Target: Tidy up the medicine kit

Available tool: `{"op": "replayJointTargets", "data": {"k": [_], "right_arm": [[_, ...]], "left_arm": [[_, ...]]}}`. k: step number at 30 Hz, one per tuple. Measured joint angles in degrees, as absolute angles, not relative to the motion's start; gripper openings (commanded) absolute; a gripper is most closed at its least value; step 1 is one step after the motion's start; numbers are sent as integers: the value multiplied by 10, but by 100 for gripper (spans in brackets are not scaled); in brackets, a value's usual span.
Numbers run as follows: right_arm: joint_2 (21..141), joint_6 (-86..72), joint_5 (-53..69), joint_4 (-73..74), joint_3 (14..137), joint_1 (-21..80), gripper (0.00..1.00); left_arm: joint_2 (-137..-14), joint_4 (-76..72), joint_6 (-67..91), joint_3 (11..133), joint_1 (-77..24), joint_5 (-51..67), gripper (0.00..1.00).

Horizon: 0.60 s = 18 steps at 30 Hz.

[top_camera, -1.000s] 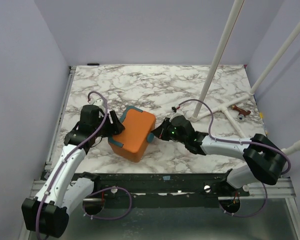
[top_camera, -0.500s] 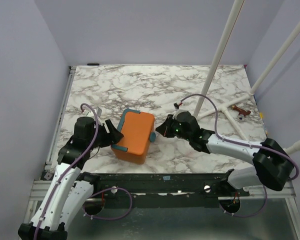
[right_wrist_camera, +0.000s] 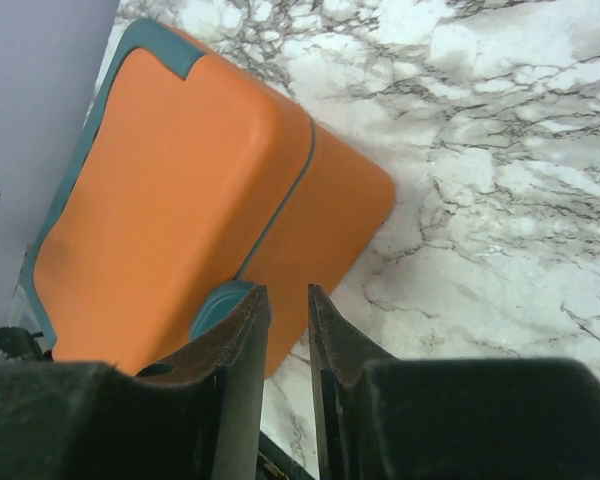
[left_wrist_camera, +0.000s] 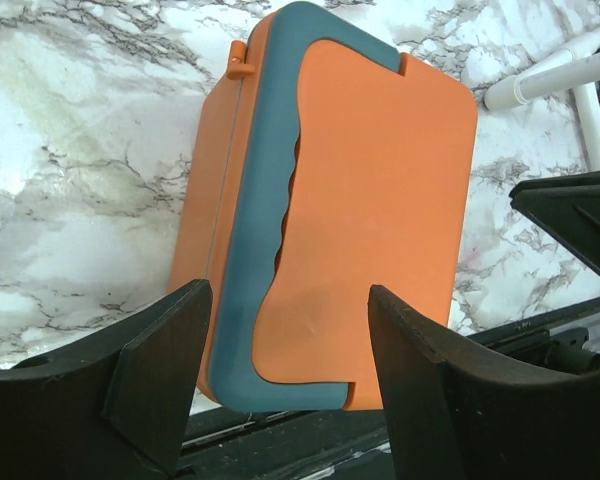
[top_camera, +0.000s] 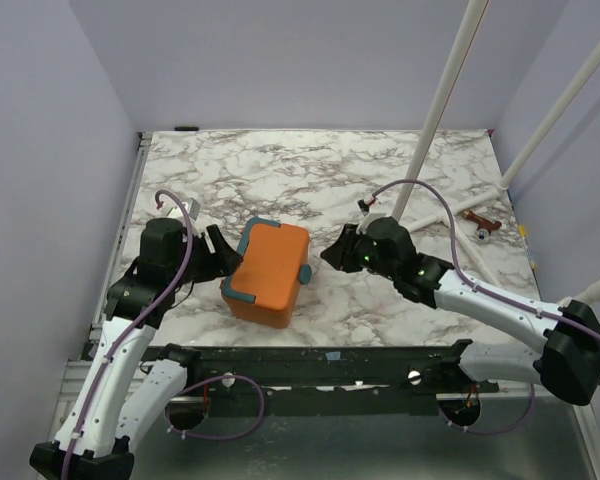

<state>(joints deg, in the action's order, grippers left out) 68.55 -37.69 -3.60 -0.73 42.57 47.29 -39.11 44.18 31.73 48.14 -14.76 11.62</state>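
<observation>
Since its hinged lid lies flat down and the round dark teal latch [top_camera: 305, 273] sits against its side, the orange rectangular plastic medicine kit [top_camera: 270, 272] looks packed and closed. Whether the latch is fully caught I cannot tell, and the contents are hidden. It rests skewed on the marble-patterned table [top_camera: 310, 180], near the front edge, between the two arms. The left gripper [top_camera: 218, 262] stands with its jaws wide apart just beside the kit's left end, grasping nothing. The right gripper [top_camera: 332, 255] shows only a narrow slit between its fingers, just beside the latch, holding nothing. Counted: one kit, one latch, two grippers, and one small red-and-silver object [top_camera: 480, 225] far right.
</observation>
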Motion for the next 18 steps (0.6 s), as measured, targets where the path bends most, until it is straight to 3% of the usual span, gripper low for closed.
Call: {"op": "replayJointTargets", "data": {"k": [9,18], "right_arm": [[694,-423,30,-2,429,473,32],[706,-468,59,-22,429,480,28]], "left_arm": [[-448,424,281,517,-173,153,65],[-491,401,272,512,-228,163,66]]}}
